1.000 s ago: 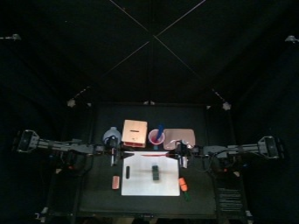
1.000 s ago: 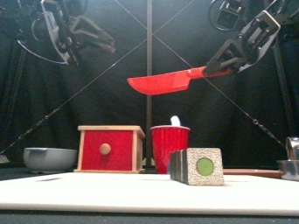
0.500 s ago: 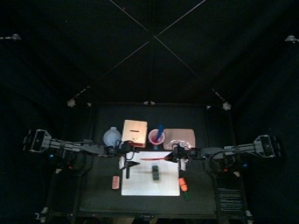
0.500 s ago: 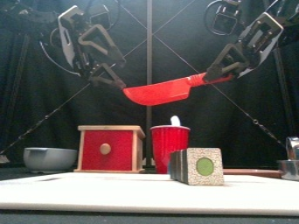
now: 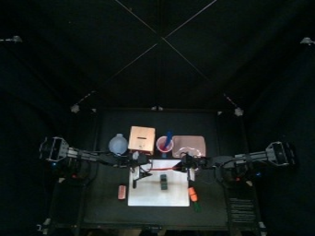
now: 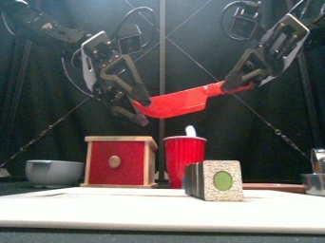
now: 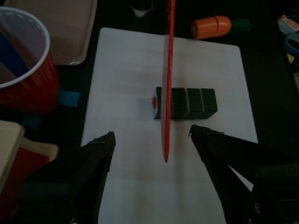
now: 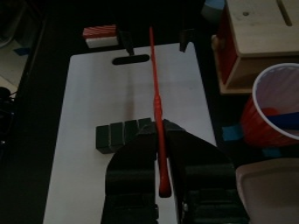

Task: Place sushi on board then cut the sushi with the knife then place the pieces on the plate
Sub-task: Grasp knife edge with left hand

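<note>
A red toy knife (image 6: 191,96) hangs level in the air above the board, its handle in my shut right gripper (image 6: 249,74). My left gripper (image 6: 129,99) stands open at the blade's free end, one jaw on each side. The left wrist view shows the knife (image 7: 167,87) edge-on between those open jaws, over the dark green sushi roll (image 7: 187,101). The roll (image 6: 216,180) lies whole on the white cutting board (image 6: 114,211). In the top view the roll (image 5: 161,185) sits mid-board, below both grippers. The pink tray (image 5: 191,145) lies at the back right.
Behind the board stand a wooden box with a red drawer front (image 6: 121,161), a red cup (image 6: 184,159) with one knife in it, and a blue-grey bowl (image 6: 53,172). Small orange toy foods (image 5: 122,192) (image 5: 192,194) lie at either side of the board.
My left gripper has come down and rightward from the upper left to the knife's blade tip. The right gripper has kept hold of the knife, which tilted slightly.
</note>
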`<state>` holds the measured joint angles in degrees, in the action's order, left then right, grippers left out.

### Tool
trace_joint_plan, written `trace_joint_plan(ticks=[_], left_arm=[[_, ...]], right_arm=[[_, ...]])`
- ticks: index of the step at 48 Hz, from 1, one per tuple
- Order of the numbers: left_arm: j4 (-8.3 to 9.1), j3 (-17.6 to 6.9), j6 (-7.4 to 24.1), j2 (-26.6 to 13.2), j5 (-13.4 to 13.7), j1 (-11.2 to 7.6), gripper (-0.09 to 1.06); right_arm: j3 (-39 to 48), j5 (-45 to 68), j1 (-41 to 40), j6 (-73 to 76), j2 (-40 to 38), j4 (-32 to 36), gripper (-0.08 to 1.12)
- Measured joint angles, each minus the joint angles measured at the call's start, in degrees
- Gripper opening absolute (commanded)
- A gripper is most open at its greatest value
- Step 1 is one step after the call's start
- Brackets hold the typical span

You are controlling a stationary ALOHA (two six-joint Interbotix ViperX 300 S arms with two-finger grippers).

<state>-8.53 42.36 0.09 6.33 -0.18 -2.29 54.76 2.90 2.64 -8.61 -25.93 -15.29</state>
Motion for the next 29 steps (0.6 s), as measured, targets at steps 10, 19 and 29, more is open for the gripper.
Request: trace_joint_plan(ticks=[10, 19, 29], left_arm=[[0.09, -0.18, 0.0, -0.35, -0.44, 0.09, 0.99], [0.7, -0.35, 0.09, -0.7, -1.05, 0.09, 0.95], [0.88, -0.88, 0.0, -2.11, -1.14, 0.18, 0.86]], right_arm=[[0.0, 0.0, 0.44, 0.0, 0.62, 0.09, 0.32], [0.0, 0.0, 0.53, 0.0, 0.97, 0.0, 0.32], [0.0, 0.0, 0.44, 0.09, 1.05, 0.0, 0.32]])
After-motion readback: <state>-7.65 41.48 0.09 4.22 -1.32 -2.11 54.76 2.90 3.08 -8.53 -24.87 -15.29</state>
